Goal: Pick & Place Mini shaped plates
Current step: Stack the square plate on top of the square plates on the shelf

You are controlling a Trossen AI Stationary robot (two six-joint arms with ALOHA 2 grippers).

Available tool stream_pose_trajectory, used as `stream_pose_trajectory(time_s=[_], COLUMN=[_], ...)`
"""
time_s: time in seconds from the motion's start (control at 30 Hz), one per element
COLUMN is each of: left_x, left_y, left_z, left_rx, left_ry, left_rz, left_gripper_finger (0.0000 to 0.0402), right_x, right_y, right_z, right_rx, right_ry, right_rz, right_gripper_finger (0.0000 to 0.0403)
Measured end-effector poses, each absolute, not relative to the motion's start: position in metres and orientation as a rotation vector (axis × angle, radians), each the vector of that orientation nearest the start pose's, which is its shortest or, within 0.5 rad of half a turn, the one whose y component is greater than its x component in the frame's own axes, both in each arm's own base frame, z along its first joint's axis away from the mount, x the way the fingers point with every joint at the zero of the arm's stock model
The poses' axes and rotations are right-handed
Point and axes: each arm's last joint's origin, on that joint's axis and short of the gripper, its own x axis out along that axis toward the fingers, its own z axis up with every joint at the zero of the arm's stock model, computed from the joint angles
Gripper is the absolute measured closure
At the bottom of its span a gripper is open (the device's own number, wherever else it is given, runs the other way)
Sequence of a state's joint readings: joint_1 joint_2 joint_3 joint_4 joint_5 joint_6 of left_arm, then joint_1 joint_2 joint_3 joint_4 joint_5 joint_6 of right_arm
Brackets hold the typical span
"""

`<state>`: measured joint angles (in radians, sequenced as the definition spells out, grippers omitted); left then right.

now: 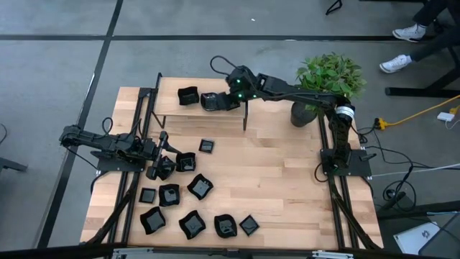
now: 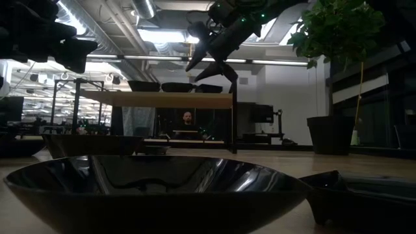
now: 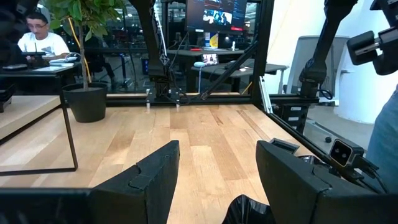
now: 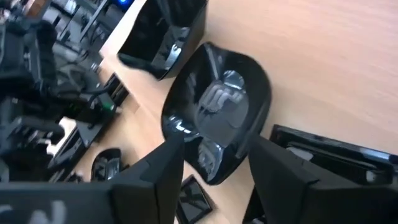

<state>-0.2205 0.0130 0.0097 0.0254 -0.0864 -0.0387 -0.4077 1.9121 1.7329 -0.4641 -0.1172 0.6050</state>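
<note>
Two arms of mine are over the desk (image 1: 280, 180) in the high view. My right gripper (image 1: 215, 101) reaches across to the raised shelf (image 1: 215, 115) at the far side, just beside a black plate (image 1: 188, 96) that lies there. My left gripper (image 1: 159, 169) waits raised at the left edge, above the mini shaped plates (image 1: 194, 205) scattered on the near left part of the desk. A potted plant (image 1: 327, 83) stands at the far right corner.

From the low view, the right gripper (image 2: 211, 65) hangs a little above the shelf (image 2: 162, 99), its jaws parted and holding nothing. Three dark plates (image 2: 179, 86) sit on the shelf. One large glossy plate (image 2: 156, 185) fills the foreground.

In the left wrist view, my two fingers (image 3: 152, 177) stand wide apart, with only bare wood between them and a dark plate edge (image 3: 249, 211) just below.

In the right wrist view, my fingers (image 4: 155, 180) are spread open over a rounded black plate (image 4: 217, 118) on the shelf wood (image 4: 336, 68); they are not gripping it. Another plate (image 4: 165, 37) lies just beside it.
</note>
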Motion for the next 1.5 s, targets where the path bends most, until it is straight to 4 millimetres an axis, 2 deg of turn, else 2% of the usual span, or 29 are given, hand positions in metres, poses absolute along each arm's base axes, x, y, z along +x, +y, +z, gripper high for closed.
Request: stream_pose_trajectory(time_s=[0.17,0.37,0.87,1.17,1.5], left_x=[0.096,0.096,0.096,0.096,0.096], left_y=[-0.019,-0.019,-0.019,-0.019,-0.019], left_z=[0.168,0.168,0.168,0.168,0.168], left_rx=[-0.042,-0.042,-0.042,-0.042,-0.042], left_ry=[-0.019,-0.02,-0.019,-0.02,-0.019], left_rz=[-0.134,-0.135,-0.135,-0.135,-0.136], left_gripper_finger=[0.0194,0.0194,0.0194,0.0194,0.0194], right_x=[0.405,0.41,0.416,0.413,0.409], right_y=[-0.16,-0.139,-0.085,-0.048,-0.003], right_z=[0.31,0.313,0.303,0.296,0.292], right_rx=[0.667,0.562,0.382,0.376,0.348], right_ry=[0.559,0.593,0.766,0.9,1.007], right_rz=[-0.411,-0.338,-0.168,-0.002,0.109], right_gripper_finger=[0.0222,0.0221,0.0221,0.0221,0.0221])
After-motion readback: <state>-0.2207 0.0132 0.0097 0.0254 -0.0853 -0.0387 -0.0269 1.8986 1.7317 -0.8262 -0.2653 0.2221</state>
